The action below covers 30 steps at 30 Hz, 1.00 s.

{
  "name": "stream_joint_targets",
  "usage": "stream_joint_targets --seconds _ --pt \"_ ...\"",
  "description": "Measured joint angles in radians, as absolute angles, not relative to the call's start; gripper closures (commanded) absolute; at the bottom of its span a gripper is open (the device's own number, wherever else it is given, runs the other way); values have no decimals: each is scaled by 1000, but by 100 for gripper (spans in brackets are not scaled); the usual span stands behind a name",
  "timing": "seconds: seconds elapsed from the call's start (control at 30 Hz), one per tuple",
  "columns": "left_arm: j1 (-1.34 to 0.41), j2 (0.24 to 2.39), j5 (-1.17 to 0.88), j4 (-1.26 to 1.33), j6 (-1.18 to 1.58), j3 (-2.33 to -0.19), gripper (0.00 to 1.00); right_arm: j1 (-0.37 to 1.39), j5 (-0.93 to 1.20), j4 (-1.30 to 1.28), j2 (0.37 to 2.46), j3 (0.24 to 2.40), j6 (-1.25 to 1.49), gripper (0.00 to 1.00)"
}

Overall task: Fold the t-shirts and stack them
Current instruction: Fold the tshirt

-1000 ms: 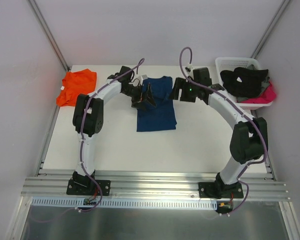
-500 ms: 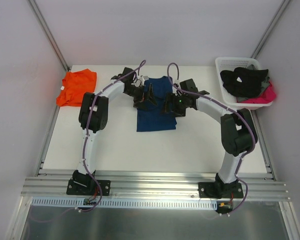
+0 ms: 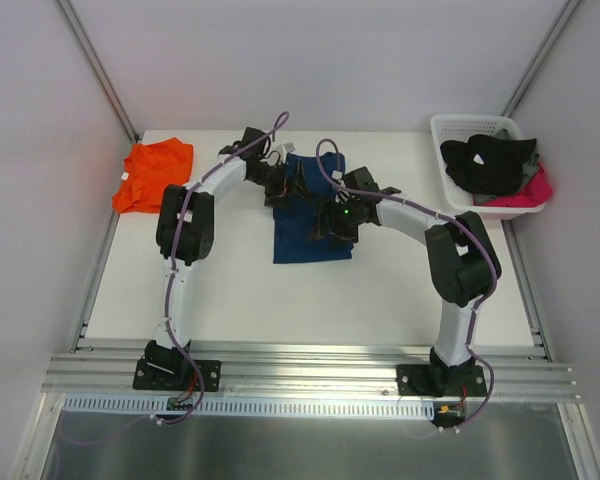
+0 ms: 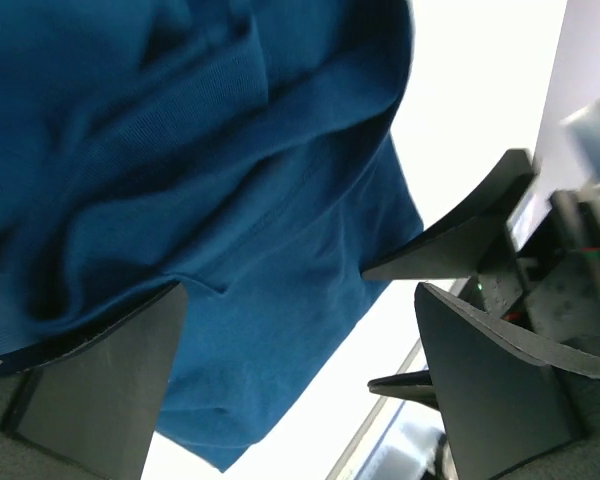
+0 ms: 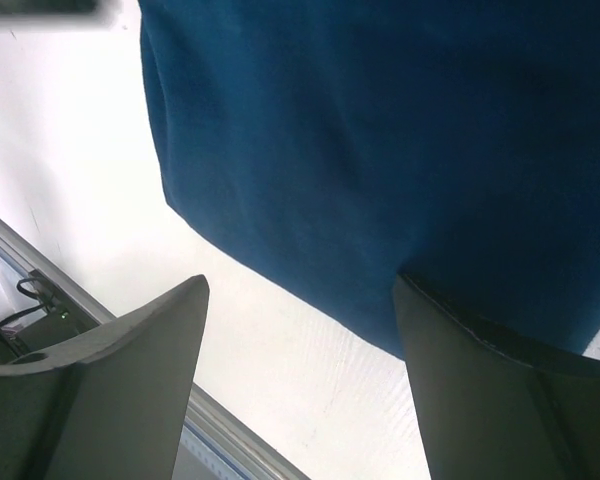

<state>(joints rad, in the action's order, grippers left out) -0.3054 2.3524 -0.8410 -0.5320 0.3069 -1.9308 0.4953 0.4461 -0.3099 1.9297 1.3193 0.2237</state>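
Note:
The navy blue t-shirt (image 3: pixel 312 228) lies folded into a long strip at the middle back of the table. My left gripper (image 3: pixel 291 186) is open over its far left part; in the left wrist view (image 4: pixel 300 295) rumpled blue cloth (image 4: pixel 180 150) fills the space above the fingers (image 4: pixel 100 385), with nothing gripped. My right gripper (image 3: pixel 326 221) is open over the shirt's right side; in the right wrist view (image 5: pixel 300 288) it straddles the shirt's edge (image 5: pixel 380 150), one finger (image 5: pixel 500 390) against the cloth. The orange t-shirt (image 3: pixel 155 174) lies crumpled at the far left.
A white basket (image 3: pixel 446 128) holding black and pink clothes stands at the back right. Grey walls close in both sides. A metal rail (image 3: pixel 310 360) runs along the table's near edge.
My right arm has moved down and towards the front, onto the navy shirt's right side. My left gripper has shifted slightly towards the back over the shirt.

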Motion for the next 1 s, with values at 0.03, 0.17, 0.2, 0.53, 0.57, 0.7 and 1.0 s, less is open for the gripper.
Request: stream_joint_targets --seconds 0.03,0.17,0.2,0.53,0.57,0.7,1.0 --pt "-300 2352 -831 -532 307 -1946 1 495 446 -310 1932 1319 224 21" --pt "-273 2352 -804 -528 305 -2018 1 496 446 -310 1945 1319 224 21" --pt "-270 2353 -799 -527 304 -2033 1 497 446 -310 1948 1319 224 21" --pt "-234 2307 -809 -499 306 -1971 11 514 443 -309 1955 1319 218 21" --pt "-235 2291 -820 -502 311 -1934 13 516 442 -309 1955 1319 217 21" --pt "-236 2220 -863 -518 343 -1803 19 523 438 -307 1955 1319 213 21" --pt "-255 2133 -884 -509 383 -1752 24 527 437 -288 1954 1306 212 21"
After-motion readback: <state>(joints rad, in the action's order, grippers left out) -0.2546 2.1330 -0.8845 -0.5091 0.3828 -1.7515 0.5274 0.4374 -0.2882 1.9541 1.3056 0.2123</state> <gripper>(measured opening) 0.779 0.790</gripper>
